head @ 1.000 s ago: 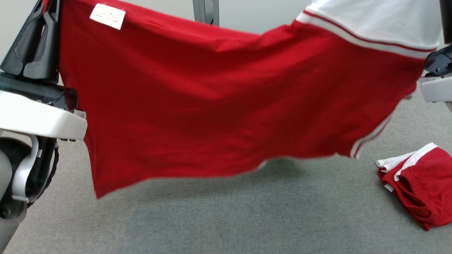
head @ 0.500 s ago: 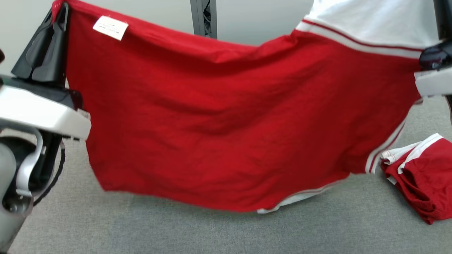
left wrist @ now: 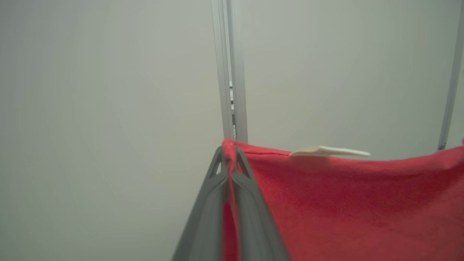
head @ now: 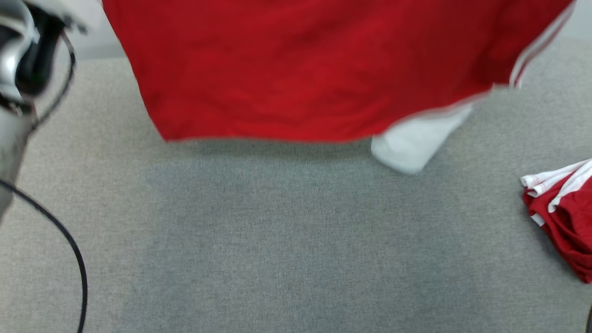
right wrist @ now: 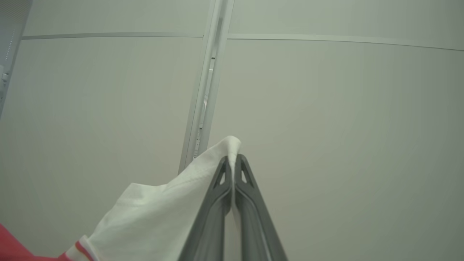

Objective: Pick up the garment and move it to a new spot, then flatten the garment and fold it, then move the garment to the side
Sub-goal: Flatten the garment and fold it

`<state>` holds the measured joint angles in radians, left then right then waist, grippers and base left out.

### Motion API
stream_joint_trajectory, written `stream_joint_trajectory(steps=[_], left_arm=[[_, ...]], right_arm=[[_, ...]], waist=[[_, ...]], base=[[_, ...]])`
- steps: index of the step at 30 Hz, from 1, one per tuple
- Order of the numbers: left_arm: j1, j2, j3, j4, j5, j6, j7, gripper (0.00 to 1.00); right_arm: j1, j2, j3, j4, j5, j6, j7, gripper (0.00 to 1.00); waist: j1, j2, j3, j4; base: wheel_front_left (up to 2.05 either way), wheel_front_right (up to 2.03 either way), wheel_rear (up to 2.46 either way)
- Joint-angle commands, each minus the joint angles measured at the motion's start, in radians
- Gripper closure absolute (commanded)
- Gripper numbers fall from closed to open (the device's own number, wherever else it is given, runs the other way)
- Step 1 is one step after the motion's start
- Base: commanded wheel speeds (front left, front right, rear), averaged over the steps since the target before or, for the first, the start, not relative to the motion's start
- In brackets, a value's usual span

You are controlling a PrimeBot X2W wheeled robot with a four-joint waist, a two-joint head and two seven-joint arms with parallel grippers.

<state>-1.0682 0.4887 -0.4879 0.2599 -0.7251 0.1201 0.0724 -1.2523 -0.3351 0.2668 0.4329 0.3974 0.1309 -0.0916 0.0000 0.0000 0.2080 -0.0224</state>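
The garment (head: 305,69) is a red shirt with white sleeves and white stripes, hanging spread out above the grey table, its lower hem and one white sleeve (head: 414,143) dangling just over the surface. In the left wrist view my left gripper (left wrist: 229,152) is shut on the garment's (left wrist: 344,195) red corner, beside a white label (left wrist: 328,151). In the right wrist view my right gripper (right wrist: 232,159) is shut on the white sleeve's (right wrist: 163,214) edge. Both grippers point up toward a pale wall.
A second red-and-white garment (head: 562,212) lies folded at the table's right edge. The grey felt table (head: 277,249) stretches below the hanging shirt. Part of my left arm (head: 18,60) and a black cable (head: 69,245) are at the far left.
The head camera has tilted down, so the table takes up more of the picture. The garment's upper edge and both grippers have left the head view, and a white sleeve now dangles below the hem.
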Motion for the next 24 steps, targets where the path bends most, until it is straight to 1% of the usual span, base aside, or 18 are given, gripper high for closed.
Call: stream_joint_trajectory(steps=[1,5,6,10,13,15,18,21,24], left_arm=[[-0.077,-0.015,-0.009,0.085,0.024,-0.024,-0.017,1.0],[-0.231,-0.062,-0.031,0.282,0.071,-0.071,-0.09,1.0],[-0.231,-0.062,-0.031,0.282,0.071,-0.071,-0.09,1.0],[-0.346,-0.099,-0.036,0.459,0.092,-0.106,-0.157,1.0],[-0.428,-0.121,-0.034,0.566,0.099,-0.134,-0.214,1.0],[-0.455,-0.132,-0.039,0.629,0.103,-0.157,-0.245,1.0],[-0.46,-0.164,-0.032,0.702,0.08,-0.19,-0.284,1.0],[-0.416,-0.192,-0.015,0.752,0.048,-0.215,-0.311,1.0],[-0.35,-0.205,0.002,0.769,0.02,-0.231,-0.329,1.0]], right_arm=[[-0.071,0.012,0.011,0.06,-0.009,0.0,-0.045,1.0],[-0.226,0.041,0.034,0.222,-0.032,-0.001,-0.13,1.0],[-0.226,0.041,0.034,0.222,-0.032,-0.001,-0.13,1.0],[-0.349,0.084,0.031,0.351,-0.051,0.0,-0.167,1.0],[-0.412,0.118,0.037,0.409,-0.059,0.0,-0.175,1.0],[-0.435,0.144,0.061,0.412,-0.066,0.0,-0.175,1.0],[-0.402,0.17,0.101,0.398,-0.039,0.0,-0.176,1.0],[-0.331,0.177,0.148,0.358,0.008,0.0,-0.174,1.0],[-0.226,0.167,0.194,0.301,0.063,0.0,-0.174,1.0]], waist=[[0.0,0.0,0.062,0.008],[0.0,0.0,0.112,0.004],[0.0,0.0,0.112,0.004],[0.0,0.0,0.171,-0.003],[0.0,0.0,0.22,-0.008],[0.0,0.0,0.254,-0.013],[0.0,0.0,0.296,-0.011],[0.0,0.0,0.314,-0.003],[0.0,0.0,0.316,0.0]], base=[[0.0,0.0,0.0],[0.0,0.0,0.0],[0.0,0.0,0.0],[0.0,0.0,0.0],[0.0,0.0,0.0],[0.0,0.0,0.0],[0.0,0.0,0.0],[0.0,0.0,0.0],[0.0,0.0,0.0]])
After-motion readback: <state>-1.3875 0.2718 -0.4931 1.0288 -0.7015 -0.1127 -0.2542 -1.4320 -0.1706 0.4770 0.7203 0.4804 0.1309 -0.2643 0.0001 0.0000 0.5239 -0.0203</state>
